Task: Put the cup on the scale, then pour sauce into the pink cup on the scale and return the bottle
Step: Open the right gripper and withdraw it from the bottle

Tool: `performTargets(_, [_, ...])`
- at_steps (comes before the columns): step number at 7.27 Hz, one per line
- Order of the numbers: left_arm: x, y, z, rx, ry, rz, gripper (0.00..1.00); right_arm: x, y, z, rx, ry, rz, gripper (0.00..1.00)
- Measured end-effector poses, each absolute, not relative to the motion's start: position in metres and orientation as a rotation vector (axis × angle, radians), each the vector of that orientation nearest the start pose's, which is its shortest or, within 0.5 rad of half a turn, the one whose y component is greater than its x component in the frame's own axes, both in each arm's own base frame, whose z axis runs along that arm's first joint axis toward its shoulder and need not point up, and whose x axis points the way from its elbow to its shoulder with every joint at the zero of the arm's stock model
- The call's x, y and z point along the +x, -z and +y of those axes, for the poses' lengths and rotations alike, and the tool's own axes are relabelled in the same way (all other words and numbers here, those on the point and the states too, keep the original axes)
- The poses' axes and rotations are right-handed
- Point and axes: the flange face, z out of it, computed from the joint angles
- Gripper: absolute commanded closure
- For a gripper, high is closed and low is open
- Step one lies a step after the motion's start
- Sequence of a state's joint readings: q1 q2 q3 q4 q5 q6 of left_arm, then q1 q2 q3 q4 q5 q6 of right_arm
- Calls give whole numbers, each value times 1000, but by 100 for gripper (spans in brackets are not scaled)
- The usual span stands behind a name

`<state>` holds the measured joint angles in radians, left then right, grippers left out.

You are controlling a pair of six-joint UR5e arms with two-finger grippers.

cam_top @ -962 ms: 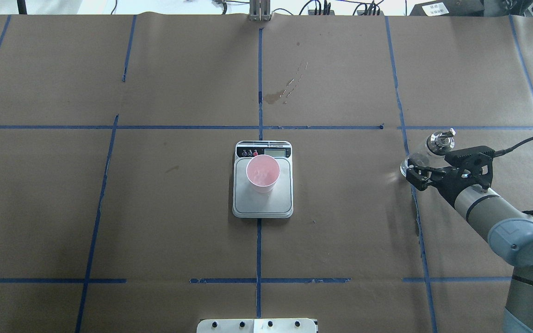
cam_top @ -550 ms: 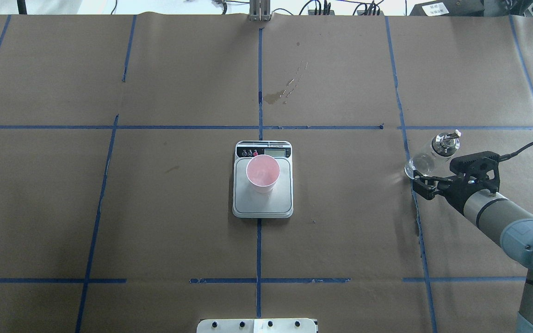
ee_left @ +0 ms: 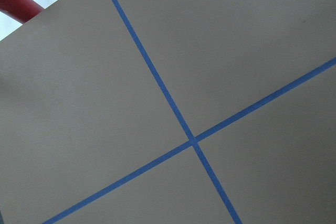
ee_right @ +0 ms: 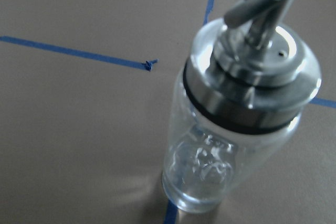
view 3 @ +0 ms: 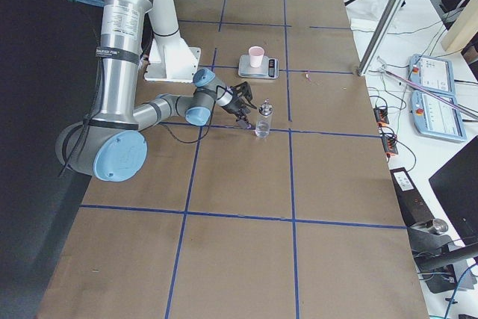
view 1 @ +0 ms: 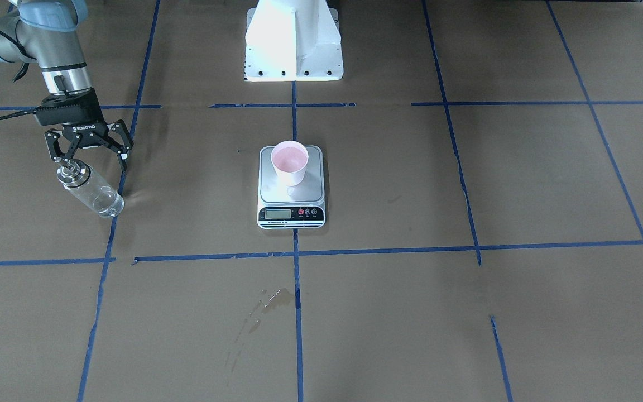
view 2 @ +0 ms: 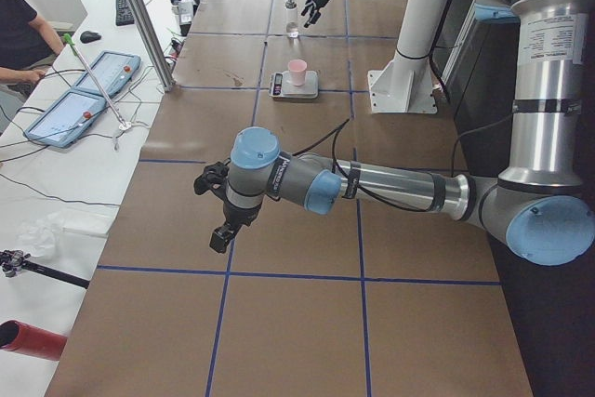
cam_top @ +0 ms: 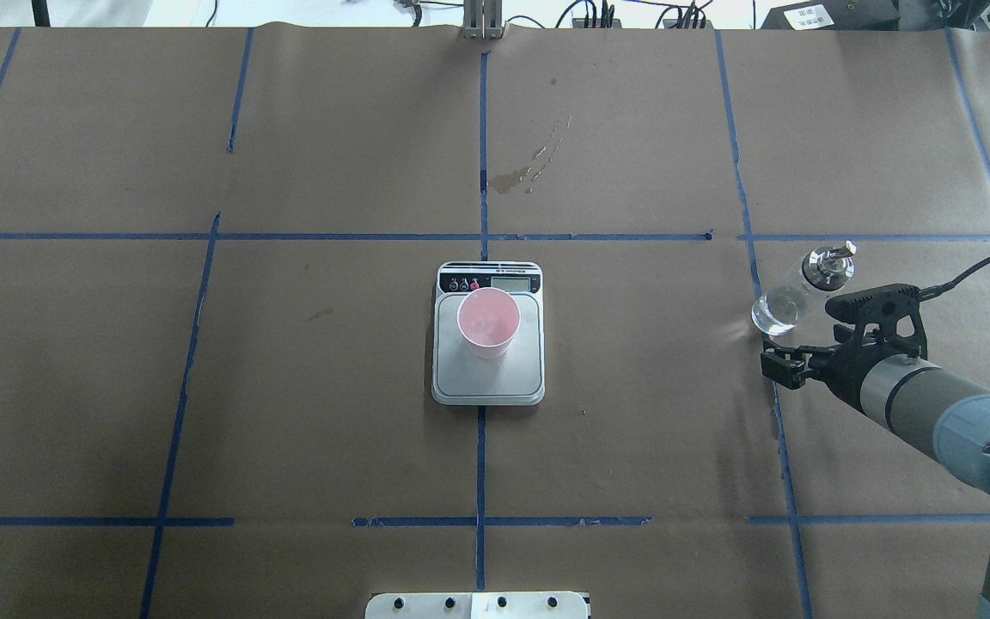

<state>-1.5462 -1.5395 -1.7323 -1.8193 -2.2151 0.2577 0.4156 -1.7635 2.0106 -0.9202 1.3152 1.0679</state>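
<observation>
The pink cup [cam_top: 488, 322] stands upright on the silver scale [cam_top: 488, 383] at the table's middle; both also show in the front view, cup [view 1: 289, 162] on scale [view 1: 291, 196]. The clear glass bottle [cam_top: 796, 292] with its metal spout stands free on the paper at the right, filling the right wrist view [ee_right: 236, 129]. My right gripper [cam_top: 804, 337] is open and empty, just behind the bottle on the robot's side, with its fingers apart [view 1: 88, 160]. My left gripper [view 2: 212, 211] hovers over bare paper far from the scale; I cannot tell whether it is open.
A dried spill stain [cam_top: 529, 172] marks the paper beyond the scale. The robot's white base [view 1: 293, 39] stands behind the scale. Blue tape lines grid the table. Operators' tablets [view 2: 70, 99] lie on a side table past the far edge.
My right gripper, which had its fingers either side of the bottle, has drawn back towards the robot. The bottle stays standing by itself.
</observation>
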Motion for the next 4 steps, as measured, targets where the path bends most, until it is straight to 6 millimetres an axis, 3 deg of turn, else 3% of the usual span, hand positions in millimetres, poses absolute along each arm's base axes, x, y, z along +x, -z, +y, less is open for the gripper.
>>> performTargets(2, [-61,-573,-500,440,-391,593,0,-328,-439,-304,434,28,-619,0])
performTargets(4, [-61,-573,-500,440,-391,593,0,-323,-393,-287,221,81,-568,0])
